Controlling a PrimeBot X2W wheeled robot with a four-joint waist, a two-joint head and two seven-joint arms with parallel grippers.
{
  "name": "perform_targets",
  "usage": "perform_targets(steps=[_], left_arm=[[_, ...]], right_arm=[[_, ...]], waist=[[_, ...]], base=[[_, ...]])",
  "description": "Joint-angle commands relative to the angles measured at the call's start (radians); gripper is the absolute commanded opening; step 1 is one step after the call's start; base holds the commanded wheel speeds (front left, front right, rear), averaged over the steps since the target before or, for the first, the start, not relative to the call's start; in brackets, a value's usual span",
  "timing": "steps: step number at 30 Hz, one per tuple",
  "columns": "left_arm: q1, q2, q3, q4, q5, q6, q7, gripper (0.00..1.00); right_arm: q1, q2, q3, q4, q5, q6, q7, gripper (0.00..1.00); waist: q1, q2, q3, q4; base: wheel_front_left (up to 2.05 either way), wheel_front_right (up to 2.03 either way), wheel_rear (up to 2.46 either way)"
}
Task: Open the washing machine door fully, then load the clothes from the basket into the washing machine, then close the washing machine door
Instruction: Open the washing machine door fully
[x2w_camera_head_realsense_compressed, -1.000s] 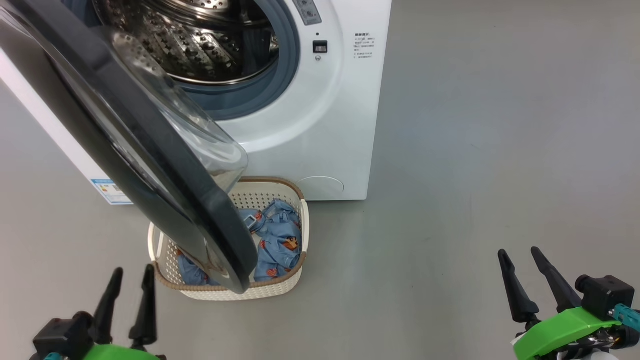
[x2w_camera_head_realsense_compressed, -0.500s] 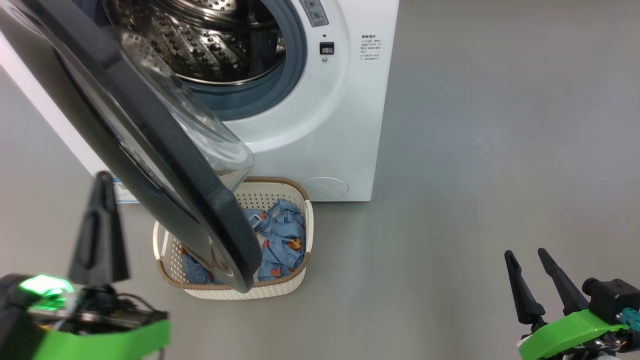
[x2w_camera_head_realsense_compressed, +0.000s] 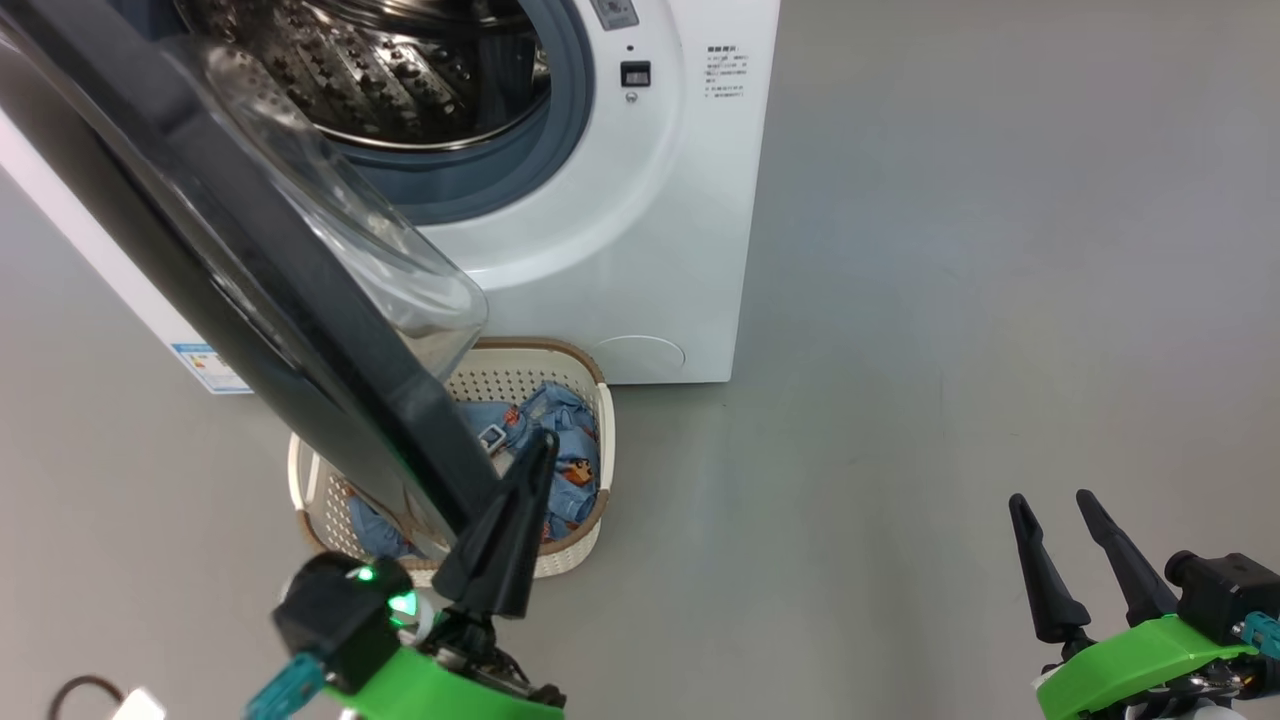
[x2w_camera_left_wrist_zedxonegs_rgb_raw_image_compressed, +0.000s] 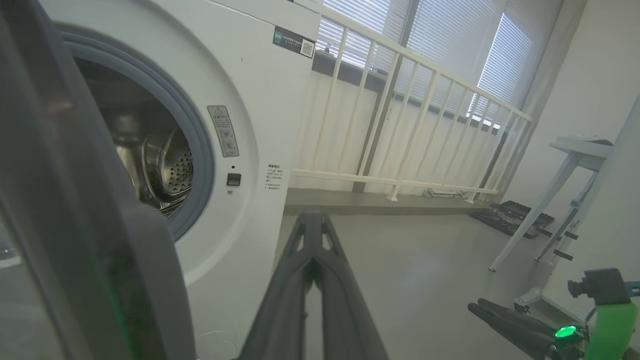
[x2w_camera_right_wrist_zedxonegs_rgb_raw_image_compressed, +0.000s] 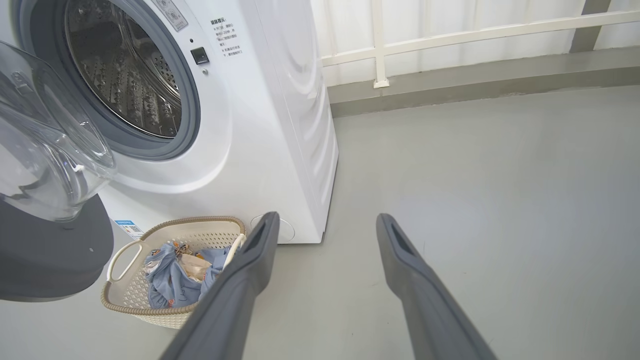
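head view: washing machine door (x2w_camera_head_realsense_compressed: 300, 330) hangs open above the basket (x2w_camera_head_realsense_compressed: 604, 395) of clothes (x2w_camera_head_realsense_compressed: 565, 440) before the washing machine (x2w_camera_head_realsense_compressed: 650, 250). left gripper (x2w_camera_head_realsense_compressed: 540, 447), fingers together, sits by the door's lower edge; right gripper (x2w_camera_head_realsense_compressed: 1050, 498) is spread, empty.

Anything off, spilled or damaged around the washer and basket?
Nothing spilled or damaged. One oddity: in the head view the part-open washing machine door covers much of the basket and its clothes. The shut left tool sits beside the door's lower edge.
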Motion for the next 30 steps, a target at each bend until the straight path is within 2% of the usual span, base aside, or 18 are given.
perform_targets(steps=[1, 11, 30], left_arm=[[-0.053, 0.012, 0.019, 0.019, -0.013, -0.002, -0.005, 0.00], [-0.124, -0.006, 0.050, 0.224, -0.065, -0.002, -0.005, 0.00], [-0.116, -0.003, 0.126, 0.300, -0.081, -0.002, -0.005, 0.00]], right_arm=[[-0.016, -0.006, 0.020, -0.026, -0.017, 0.002, -0.012, 1.00], [-0.024, -0.004, 0.008, -0.031, -0.022, 0.002, -0.012, 1.00], [-0.025, -0.013, 0.005, -0.034, -0.022, 0.002, -0.012, 1.00]], waist=[[0.0000, 0.0000, 0.005, -0.003], [0.0000, 0.0000, 0.017, -0.001], [0.0000, 0.0000, 0.010, 0.067]], base=[[0.00, 0.00, 0.00], [0.00, 0.00, 0.00], [0.00, 0.00, 0.00]])
